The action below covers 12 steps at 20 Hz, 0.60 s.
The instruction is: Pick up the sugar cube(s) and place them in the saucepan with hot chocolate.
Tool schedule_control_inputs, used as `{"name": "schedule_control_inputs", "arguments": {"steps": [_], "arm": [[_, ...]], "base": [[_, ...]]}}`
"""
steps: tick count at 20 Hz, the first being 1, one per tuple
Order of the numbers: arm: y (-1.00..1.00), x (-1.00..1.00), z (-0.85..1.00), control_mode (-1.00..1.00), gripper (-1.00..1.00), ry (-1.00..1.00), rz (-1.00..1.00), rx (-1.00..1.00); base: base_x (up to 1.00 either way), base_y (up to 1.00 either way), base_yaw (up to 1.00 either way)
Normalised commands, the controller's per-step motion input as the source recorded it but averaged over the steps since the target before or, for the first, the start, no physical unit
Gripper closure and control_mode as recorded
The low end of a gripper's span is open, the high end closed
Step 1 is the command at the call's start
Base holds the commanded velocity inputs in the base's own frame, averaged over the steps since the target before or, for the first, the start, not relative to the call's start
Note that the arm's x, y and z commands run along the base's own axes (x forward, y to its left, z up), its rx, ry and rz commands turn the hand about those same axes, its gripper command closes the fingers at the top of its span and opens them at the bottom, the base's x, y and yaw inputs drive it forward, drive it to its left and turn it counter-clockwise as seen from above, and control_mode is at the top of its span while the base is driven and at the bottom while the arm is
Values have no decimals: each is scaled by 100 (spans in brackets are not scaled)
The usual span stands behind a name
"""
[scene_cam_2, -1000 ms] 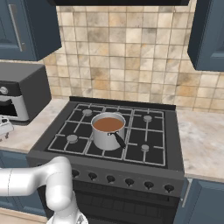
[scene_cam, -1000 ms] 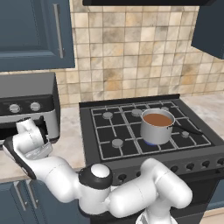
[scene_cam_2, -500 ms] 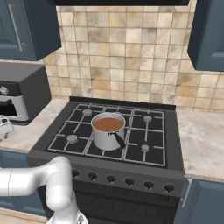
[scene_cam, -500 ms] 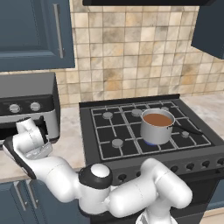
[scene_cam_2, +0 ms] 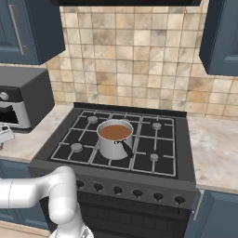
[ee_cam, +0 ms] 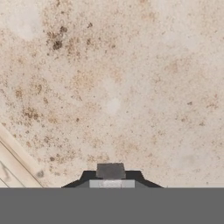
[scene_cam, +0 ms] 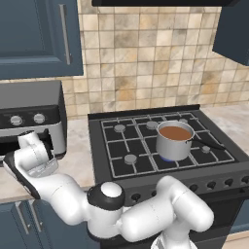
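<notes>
The saucepan (scene_cam: 174, 140) is a small, shiny steel cylinder standing upright on the stove's dark grate, toward the front middle of the burners. Brown hot chocolate (scene_cam_2: 115, 132) fills it nearly to the rim (the surface looks flat and calm). Its long thin dark handle (scene_cam: 210, 144) reaches out sideways, low over the grate.

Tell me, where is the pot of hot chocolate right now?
The pot sits on the stove, on its front middle burner in the left base view, brown drink inside and its thin dark handle pointing right.
</notes>
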Motion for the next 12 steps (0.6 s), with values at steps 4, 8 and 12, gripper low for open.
{"name": "schedule_control_inputs", "arguments": {"steps": [4, 8, 12], "arm": [[0, 0, 0, -100, 100, 0, 0, 0], [-8, -14, 4, -100, 100, 0, 0, 0], [-38, -24, 35, -100, 100, -2, -5, 0]], "base": [[0, 0, 0], [0, 0, 0], [0, 0, 0]]}}
